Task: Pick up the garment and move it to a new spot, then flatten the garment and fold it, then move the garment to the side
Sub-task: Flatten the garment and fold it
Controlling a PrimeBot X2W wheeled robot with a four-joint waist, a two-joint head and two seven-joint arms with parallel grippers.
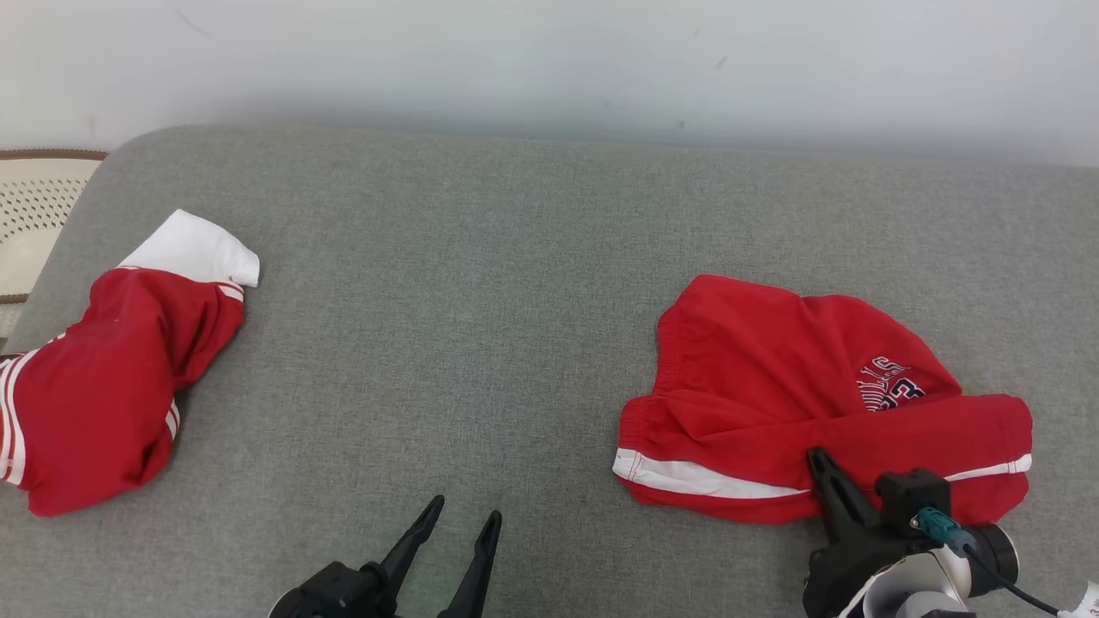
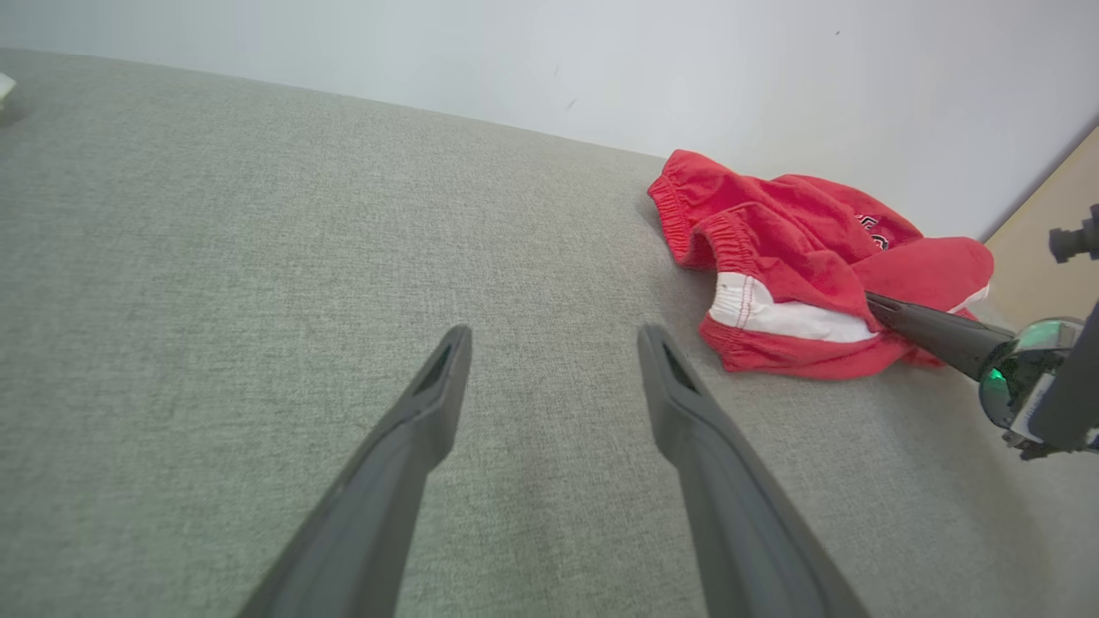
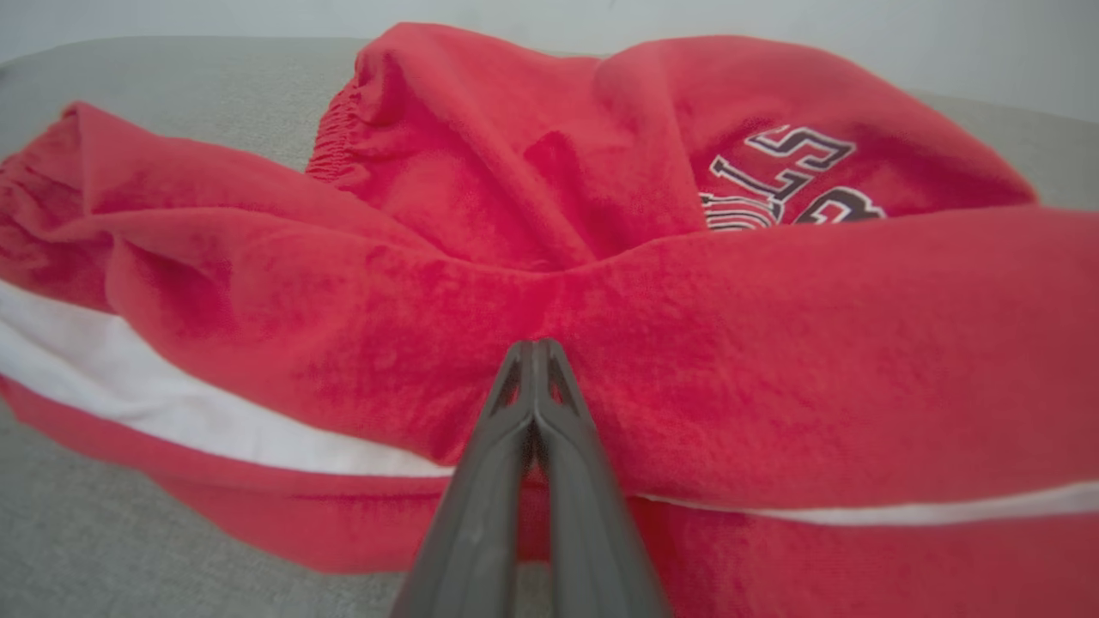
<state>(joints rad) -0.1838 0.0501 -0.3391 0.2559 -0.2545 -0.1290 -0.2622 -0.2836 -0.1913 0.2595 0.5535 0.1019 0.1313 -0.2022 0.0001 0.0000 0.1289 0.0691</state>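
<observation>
Starting leftmost with a crumpled red-and-white garment [image 1: 103, 386] on the grey cushion [image 1: 446, 283]. Hovering with left gripper [image 1: 466, 509] spread wide, holding nothing, above bare fabric. Pinching tight with right gripper [image 1: 816, 457] on the near fold of the red shorts [image 1: 764, 369] at right.

Red garment [image 1: 755, 378] is reading as soft, matt cloth. Grey upholstery [image 1: 446, 343] is showing a coarse weave; right end effector [image 3: 534, 350] is looking smooth, matt plastic.

Two crumpled red cloth garments with white trim, lettered shorts [image 1: 773, 378] and a striped piece [image 1: 103, 386]; two dark long-fingered pincers, left pincer [image 1: 466, 509], right pincer [image 1: 816, 455]; one grey fabric cushion [image 1: 446, 300]; one cream perforated basket [image 1: 34, 215].
</observation>
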